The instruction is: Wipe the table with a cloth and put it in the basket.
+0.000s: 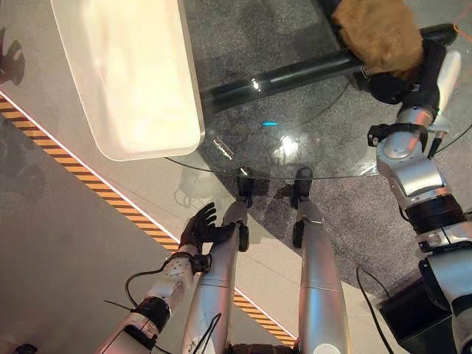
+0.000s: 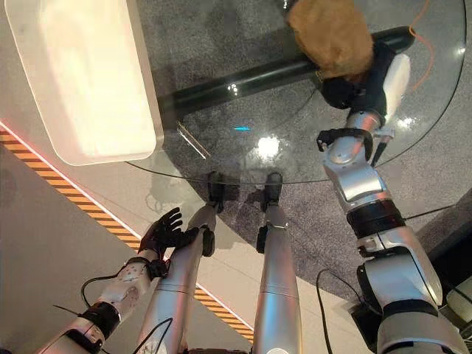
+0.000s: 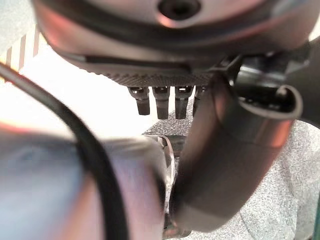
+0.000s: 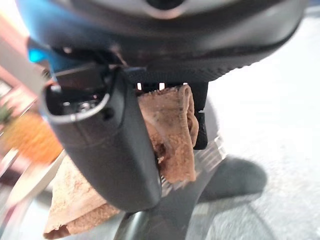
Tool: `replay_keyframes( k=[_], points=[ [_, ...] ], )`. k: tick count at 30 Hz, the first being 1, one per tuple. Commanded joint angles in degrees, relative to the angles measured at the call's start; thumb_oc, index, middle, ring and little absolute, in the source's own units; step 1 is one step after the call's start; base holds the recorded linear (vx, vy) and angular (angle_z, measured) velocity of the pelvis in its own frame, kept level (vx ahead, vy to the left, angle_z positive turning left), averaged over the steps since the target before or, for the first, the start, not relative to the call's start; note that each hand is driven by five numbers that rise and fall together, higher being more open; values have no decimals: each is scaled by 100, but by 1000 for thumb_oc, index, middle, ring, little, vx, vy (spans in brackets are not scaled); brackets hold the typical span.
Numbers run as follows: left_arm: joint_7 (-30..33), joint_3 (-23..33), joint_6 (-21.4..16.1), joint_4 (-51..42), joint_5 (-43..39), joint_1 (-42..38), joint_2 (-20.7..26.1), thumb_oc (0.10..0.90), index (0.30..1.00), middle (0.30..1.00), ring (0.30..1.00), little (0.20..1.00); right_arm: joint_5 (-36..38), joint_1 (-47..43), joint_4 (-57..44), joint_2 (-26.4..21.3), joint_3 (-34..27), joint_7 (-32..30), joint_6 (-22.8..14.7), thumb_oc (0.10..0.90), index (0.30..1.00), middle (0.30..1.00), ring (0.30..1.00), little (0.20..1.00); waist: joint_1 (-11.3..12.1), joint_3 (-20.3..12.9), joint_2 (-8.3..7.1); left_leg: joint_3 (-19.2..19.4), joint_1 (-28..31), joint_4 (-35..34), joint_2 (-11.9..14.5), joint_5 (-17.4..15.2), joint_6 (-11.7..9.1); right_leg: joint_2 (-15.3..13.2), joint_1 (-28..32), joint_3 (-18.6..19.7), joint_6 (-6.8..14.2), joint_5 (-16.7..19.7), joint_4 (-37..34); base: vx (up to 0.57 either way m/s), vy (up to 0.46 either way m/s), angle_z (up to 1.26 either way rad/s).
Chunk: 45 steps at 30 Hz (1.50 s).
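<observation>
A brown cloth [image 1: 380, 33] is bunched at the far right of the round glass table [image 1: 295, 88]. My right hand [image 1: 405, 77] reaches over the table and is shut on it; in the right wrist view the cloth [image 4: 172, 135] is pinched between the thumb and the fingers, with a fold hanging below. My left hand [image 1: 199, 228] hangs low beside the table's near edge, fingers relaxed and holding nothing. The left wrist view shows its fingers [image 3: 162, 102] straight.
A long white tub-like object [image 1: 125, 74] lies at the table's left side, overlapping its edge. A dark bar [image 1: 295, 77] runs under the glass. A yellow-and-black striped floor line [image 1: 96, 184] crosses the floor on the left.
</observation>
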Motion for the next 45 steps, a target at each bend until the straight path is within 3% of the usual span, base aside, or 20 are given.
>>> replay_keyframes(
  k=[1, 9, 12, 22, 24, 26, 28, 29, 35, 45],
  points=[
    [149, -106, -124, -147, -96, 880, -91, 800, 900, 900, 900, 900, 313, 667, 339, -873, -467, -584, -125, 100, 300, 300, 300, 200, -66, -126, 328, -236, 81, 348, -153, -617, -164, 493, -25, -38, 29, 179, -264, 0, 0, 0],
    [215, -129, -96, -197, -103, 806, -106, 800, 900, 900, 900, 900, 724, 787, 443, -693, -701, -952, -498, 100, 300, 300, 300, 200, -72, -126, 331, -236, 111, 298, -155, -601, -163, 485, 20, -46, 25, 196, -335, 0, 0, 0],
    [239, -150, -63, -215, -129, 760, -111, 800, 900, 900, 900, 900, 612, 708, 419, -623, -654, -817, -569, 100, 300, 300, 300, 200, -55, -126, 341, -253, 133, 272, -170, -584, -162, 478, 51, -61, 27, 198, -359, 0, 0, 0],
    [202, -21, 27, -190, -27, 726, -213, 800, 900, 900, 900, 900, -74, 326, -468, -472, -147, -170, -189, 100, 300, 300, 300, 200, 3, -126, 336, -267, 176, 224, -188, -556, -149, 465, 71, -84, 27, 170, -344, -1, 6, 0],
    [170, 10, 13, -169, -3, 731, -229, 800, 900, 900, 900, 900, -272, 227, -602, -455, -50, 67, -98, 100, 300, 300, 300, 200, 20, -126, 334, -275, 176, 231, -201, -564, -149, 461, 76, -87, 30, 159, -341, -1, 16, 0],
    [124, 67, 23, -103, 29, 705, -248, 800, 900, 900, 900, 900, -674, 7, -800, -411, 254, 777, 108, 100, 300, 300, 300, 200, 48, -126, 328, -281, 179, 225, -212, -551, -153, 455, 81, -96, 35, 161, -350, -1, 15, 0],
    [97, 104, 30, -77, 75, 691, -263, 800, 900, 900, 900, 900, -828, -85, -874, -348, 435, 1093, 191, 100, 300, 300, 300, 200, 70, -126, 324, -283, 175, 212, -217, -540, -152, 454, 72, -104, 33, 166, -354, 0, 0, 0],
    [74, 135, 33, -61, 119, 688, -277, 800, 900, 900, 900, 900, -974, -148, -968, -277, 637, 1586, 257, 100, 300, 300, 300, 200, 96, -126, 318, -289, 175, 196, -227, -522, -150, 452, 77, -121, 30, 171, -366, 0, 0, 0],
    [-39, 218, -27, -24, 264, 736, -299, 800, 900, 900, 900, 900, -1124, -58, -1291, -71, 1185, 2782, 337, 100, 300, 300, 300, 200, 157, -126, 298, -285, 190, 165, -246, -492, -147, 410, 104, -181, 21, 167, -390, 0, 0, 0],
    [-133, 222, -75, 35, 279, 691, -248, 800, 900, 900, 900, 900, -1256, 85, -1366, 159, 1789, 3508, 325, 100, 300, 300, 300, 200, 196, -126, 282, -263, 125, 186, -262, -464, -146, 369, 58, -218, 38, 189, -397, -1, 4, 3]
  ],
)
